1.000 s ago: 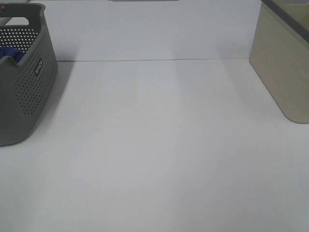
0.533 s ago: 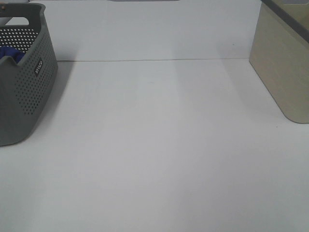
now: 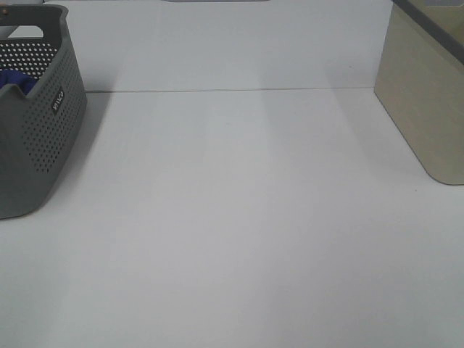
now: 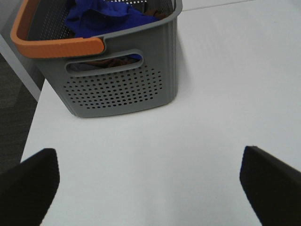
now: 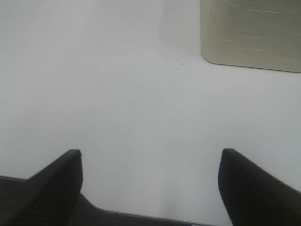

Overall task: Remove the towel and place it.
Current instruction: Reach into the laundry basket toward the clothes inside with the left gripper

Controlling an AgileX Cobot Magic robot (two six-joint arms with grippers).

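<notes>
The royal-blue towel (image 4: 106,16) lies bunched inside the grey perforated basket (image 4: 120,87), which has an orange handle (image 4: 56,47). In the exterior view the basket (image 3: 40,123) stands at the far left of the white table, with a bit of the towel (image 3: 16,78) showing over its rim. My left gripper (image 4: 150,183) is open and empty, a short way in front of the basket's end wall. My right gripper (image 5: 150,183) is open and empty over bare table. Neither gripper shows in the exterior view.
A beige bin (image 3: 424,101) stands at the far right of the table; it also shows in the right wrist view (image 5: 251,35). Some brown cloth (image 4: 110,61) shows through the basket's handle slot. The table's left edge (image 4: 33,122) runs beside the basket, with dark floor beyond.
</notes>
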